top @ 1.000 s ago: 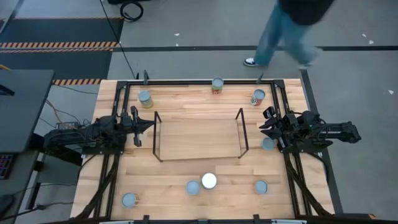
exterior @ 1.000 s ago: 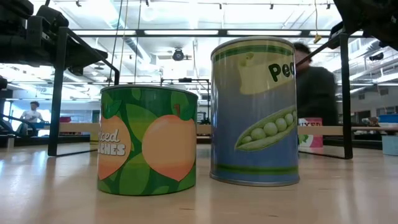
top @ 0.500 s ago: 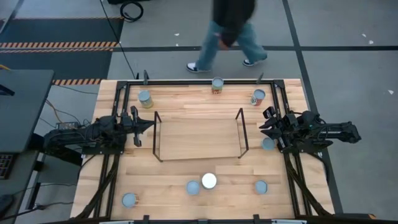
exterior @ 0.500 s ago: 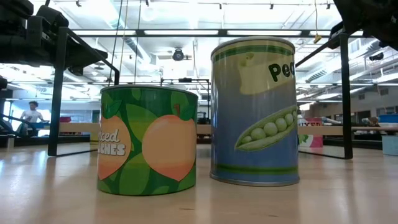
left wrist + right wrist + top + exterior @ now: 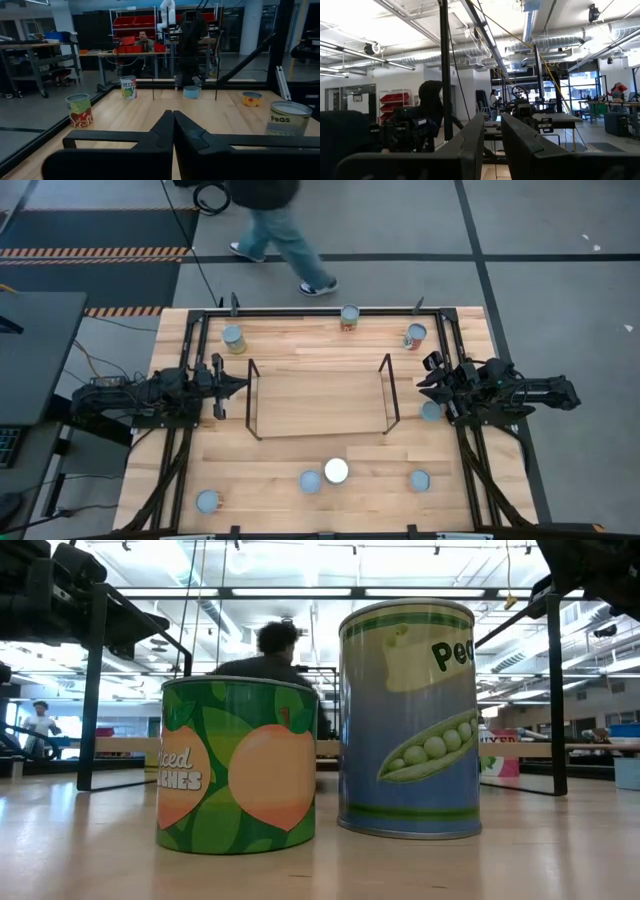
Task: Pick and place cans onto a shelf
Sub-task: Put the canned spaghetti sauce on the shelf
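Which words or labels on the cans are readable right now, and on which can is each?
"Peas" — the pea can, left wrist view; the low view shows only "Pe".
"…iced …CHES" — cut off, on the peach can, low view.
"MIX…" — partial, on the red-and-white can, left wrist view.
The other cans' labels are too small to read.

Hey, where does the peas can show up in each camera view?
High view: the peas can is the white-lidded one, bottom centre of the table.
Low view: large, right of centre, beside the peaches can.
Left wrist view: at the right edge.
Right wrist view: not in it.
Shared landmark: the shelf with black wire end frames.
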Robot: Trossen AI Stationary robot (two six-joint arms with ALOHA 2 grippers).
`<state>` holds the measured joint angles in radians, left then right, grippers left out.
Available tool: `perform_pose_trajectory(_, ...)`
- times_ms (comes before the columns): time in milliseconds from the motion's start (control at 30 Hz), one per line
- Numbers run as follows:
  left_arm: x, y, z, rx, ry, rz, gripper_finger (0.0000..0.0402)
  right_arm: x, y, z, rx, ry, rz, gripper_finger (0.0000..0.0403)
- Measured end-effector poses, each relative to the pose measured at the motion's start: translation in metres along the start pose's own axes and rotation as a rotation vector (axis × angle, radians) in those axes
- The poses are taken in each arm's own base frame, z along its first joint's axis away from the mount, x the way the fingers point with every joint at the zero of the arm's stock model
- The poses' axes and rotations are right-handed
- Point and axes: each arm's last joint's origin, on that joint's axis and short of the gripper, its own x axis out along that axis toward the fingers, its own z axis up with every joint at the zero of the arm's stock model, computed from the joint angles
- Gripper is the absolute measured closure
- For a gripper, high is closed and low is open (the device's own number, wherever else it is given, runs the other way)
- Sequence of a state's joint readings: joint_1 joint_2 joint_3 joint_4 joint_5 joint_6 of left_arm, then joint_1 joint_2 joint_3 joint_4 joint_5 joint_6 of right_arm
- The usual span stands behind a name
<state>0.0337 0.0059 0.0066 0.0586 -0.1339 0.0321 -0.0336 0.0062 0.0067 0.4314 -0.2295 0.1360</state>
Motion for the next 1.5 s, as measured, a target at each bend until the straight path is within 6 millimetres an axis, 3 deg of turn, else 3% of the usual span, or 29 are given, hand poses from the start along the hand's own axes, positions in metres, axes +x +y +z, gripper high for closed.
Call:
perform_pose_trajectory(633, -0.002, -0.013, 0.000, -0.008, -0.003, -0.132, 0.0390, 0.000, 0.000, 0.000, 0.000, -0.001, 0.000, 0.0330)
perform_pose_trajectory(1500, -0.002, -0.013, 0.000, -0.008, -0.003, -0.136, 0.0390, 0.000, 0.000, 0.000, 0.000, -0.001, 0.000, 0.0330)
